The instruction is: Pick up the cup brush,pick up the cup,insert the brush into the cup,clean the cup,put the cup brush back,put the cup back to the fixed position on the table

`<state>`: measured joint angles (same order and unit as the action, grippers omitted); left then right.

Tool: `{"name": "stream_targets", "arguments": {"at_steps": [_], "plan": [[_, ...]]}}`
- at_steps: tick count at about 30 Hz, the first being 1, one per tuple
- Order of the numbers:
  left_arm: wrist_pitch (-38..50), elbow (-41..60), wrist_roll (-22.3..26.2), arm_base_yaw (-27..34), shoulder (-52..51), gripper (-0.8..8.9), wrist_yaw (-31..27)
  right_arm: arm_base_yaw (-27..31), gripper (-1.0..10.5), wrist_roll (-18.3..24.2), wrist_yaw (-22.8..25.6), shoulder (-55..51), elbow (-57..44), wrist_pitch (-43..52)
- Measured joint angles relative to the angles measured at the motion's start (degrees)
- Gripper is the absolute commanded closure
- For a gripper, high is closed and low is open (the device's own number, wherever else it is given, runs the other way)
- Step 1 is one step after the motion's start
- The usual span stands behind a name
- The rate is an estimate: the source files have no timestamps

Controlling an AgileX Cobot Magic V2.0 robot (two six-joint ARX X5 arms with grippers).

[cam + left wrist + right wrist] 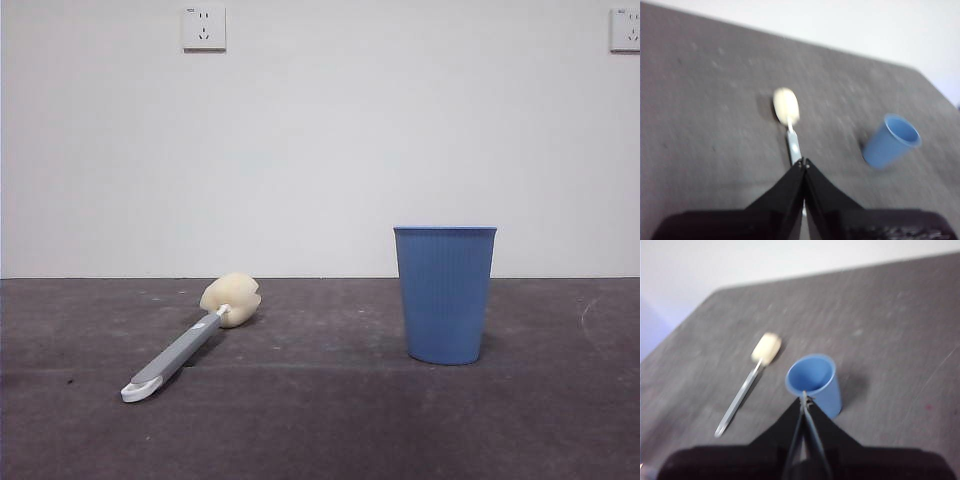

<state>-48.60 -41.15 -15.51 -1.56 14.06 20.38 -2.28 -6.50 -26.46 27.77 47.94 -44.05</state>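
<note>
The cup brush lies flat on the table at the left, its cream sponge head toward the wall and its white tip toward the front. The blue ribbed cup stands upright at the right. My left gripper is shut and empty, high above the brush, with the cup off to one side. My right gripper is shut and empty, high above the cup, with the brush beside it. Neither gripper shows in the front view.
A white wall rises behind the table's far edge, with two sockets high up. Bare table lies between the brush and the cup and in front of both.
</note>
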Motion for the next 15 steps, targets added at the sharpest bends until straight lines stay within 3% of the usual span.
{"name": "stream_targets", "arguments": {"at_steps": [9,15], "plan": [[-16.65,-13.90,7.67,0.00,9.51,8.20,6.84,-0.39,9.6,7.93,-0.59,8.50,15.39,-23.30],[-22.08,-16.24,11.54,-0.15,11.96,8.20,7.06,-0.76,9.6,10.43,-0.57,9.55,16.17,-28.37]]}}
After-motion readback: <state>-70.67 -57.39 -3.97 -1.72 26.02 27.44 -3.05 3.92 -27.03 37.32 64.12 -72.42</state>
